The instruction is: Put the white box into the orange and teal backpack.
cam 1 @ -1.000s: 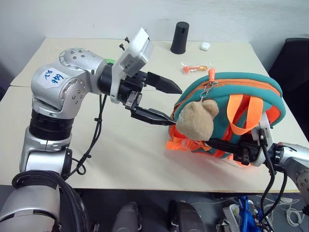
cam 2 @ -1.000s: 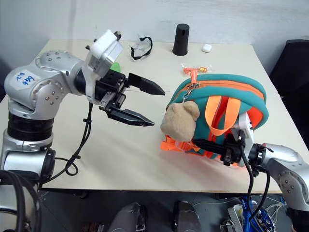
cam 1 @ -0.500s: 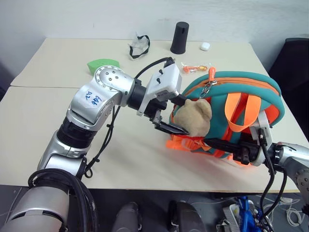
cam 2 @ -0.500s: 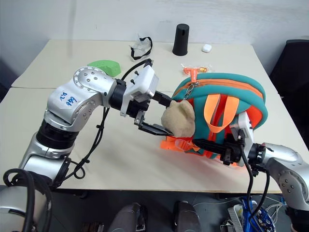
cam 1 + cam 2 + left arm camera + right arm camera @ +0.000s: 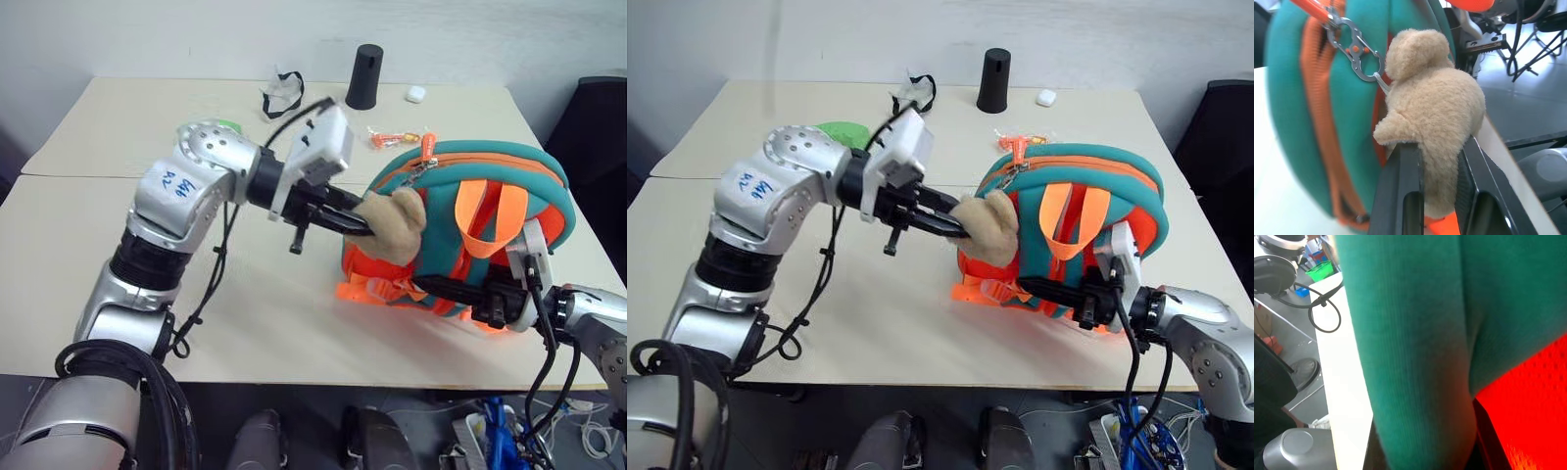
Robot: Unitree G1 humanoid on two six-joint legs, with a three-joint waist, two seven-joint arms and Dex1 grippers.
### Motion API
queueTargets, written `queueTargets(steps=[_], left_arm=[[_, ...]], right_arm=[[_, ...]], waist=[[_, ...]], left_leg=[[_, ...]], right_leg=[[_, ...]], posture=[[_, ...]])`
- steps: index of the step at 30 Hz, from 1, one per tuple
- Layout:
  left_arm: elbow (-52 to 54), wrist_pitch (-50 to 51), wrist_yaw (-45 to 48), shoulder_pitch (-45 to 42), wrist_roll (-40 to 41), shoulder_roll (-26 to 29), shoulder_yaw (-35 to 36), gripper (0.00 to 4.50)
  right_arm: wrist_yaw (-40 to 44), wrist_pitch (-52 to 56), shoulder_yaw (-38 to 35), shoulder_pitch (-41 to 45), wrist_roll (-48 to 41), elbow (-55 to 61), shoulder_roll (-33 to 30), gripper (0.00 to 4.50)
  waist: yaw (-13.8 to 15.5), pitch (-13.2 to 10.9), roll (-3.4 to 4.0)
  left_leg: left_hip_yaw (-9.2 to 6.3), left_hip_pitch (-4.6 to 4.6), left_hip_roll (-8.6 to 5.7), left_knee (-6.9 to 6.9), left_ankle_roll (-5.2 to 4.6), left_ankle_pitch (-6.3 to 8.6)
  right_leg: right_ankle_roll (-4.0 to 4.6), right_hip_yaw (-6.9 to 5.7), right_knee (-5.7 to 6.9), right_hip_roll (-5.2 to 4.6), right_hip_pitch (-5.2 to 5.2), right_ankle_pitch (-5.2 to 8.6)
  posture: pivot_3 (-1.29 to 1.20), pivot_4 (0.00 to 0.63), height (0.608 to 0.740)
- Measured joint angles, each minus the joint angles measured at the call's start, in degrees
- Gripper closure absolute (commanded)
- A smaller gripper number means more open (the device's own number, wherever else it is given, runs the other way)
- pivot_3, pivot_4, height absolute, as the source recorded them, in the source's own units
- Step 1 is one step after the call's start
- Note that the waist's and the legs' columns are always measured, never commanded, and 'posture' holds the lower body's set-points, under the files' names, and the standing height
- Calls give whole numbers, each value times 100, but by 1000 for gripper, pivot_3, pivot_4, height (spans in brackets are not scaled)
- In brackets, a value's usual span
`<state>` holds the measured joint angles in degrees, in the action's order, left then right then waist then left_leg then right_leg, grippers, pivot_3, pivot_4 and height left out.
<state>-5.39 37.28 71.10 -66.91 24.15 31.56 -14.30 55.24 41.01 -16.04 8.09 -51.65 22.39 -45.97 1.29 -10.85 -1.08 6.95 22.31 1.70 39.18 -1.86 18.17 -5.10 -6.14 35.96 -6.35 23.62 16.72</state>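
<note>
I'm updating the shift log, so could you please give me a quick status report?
Left hand shut on the teddy bear. Right hand shut on the orange and teal backpack, low front. White box on the table. Backpack zipped.

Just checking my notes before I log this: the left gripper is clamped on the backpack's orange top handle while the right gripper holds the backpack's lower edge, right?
Not quite. The left gripper is clamped on the tan teddy bear hanging from the orange and teal backpack, not the orange handle; the left wrist view shows it. The right gripper does hold the lower edge.
</note>
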Motion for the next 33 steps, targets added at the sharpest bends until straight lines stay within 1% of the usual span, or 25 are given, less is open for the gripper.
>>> queueTargets(steps=[3, 5, 10, 13, 16, 20, 24, 33], left_arm=[[-688, -256, 113, -442, -85, 198, 245, 3951], [-954, -366, 178, -568, -140, 275, 331, 3951], [-1326, -343, 231, -596, -130, 230, 451, 3959], [-1347, -373, 237, -596, -156, 230, 455, 3959], [-1606, -492, 228, -596, -227, 290, 485, 3959], [-1934, -493, 290, -715, -216, 361, 556, 3959], [-2227, 6, 371, -1044, 30, 364, 787, 3959], [-2250, 631, 1045, -1105, 247, 696, 865, 3959]], right_arm=[[-95, 30, -16, 59, -103, -30, 87, 4491], [-147, 39, -17, 62, -150, -35, 139, 4491], [-262, 60, -28, 68, -316, -37, 194, 4491], [-319, 160, -99, 65, -516, -38, 196, 4491], [-368, 188, -258, 71, -704, -38, 196, 4491], [-387, 187, -276, 78, -774, -56, 196, 4491], [-346, 170, -276, 61, -802, -59, 196, 4491], [-260, 43, -228, 16, -633, -66, 199, 4491]], waist=[[-1, 0, 0], [1, 0, 0], [2, 0, 0], [-11, 0, 0], [-20, 0, 0], [-19, 0, 0], [-16, 0, 0], [-19, 0, 0]], left_leg=[[0, 2, 1, -2, 0, 0], [2, 2, -1, -4, 0, 1], [2, 4, 0, -3, -2, 1], [3, 5, 1, -3, -2, 1], [8, 2, 1, -3, -1, 1], [8, 6, 2, -3, -2, 1], [8, 12, 0, -3, -4, 2], [11, 13, 0, -4, -3, 2]], right_leg=[[0, -5, 1, 1, 0, 0], [0, -8, 3, 1, 0, 0], [-5, -10, 5, 1, 0, -3], [-4, -9, 7, 2, 1, -3], [-4, -10, 6, 4, 3, -2], [-5, -11, 7, 4, 6, -2], [-7, -16, 8, 5, 9, -4], [-8, -20, 7, 7, 11, -4]], posture=[[0, 150, 740], [0, 150, 740], [0, 150, 740], [0, 150, 740], [0, 150, 740], [0, 150, 740], [0, 150, 740], [0, 150, 740]])
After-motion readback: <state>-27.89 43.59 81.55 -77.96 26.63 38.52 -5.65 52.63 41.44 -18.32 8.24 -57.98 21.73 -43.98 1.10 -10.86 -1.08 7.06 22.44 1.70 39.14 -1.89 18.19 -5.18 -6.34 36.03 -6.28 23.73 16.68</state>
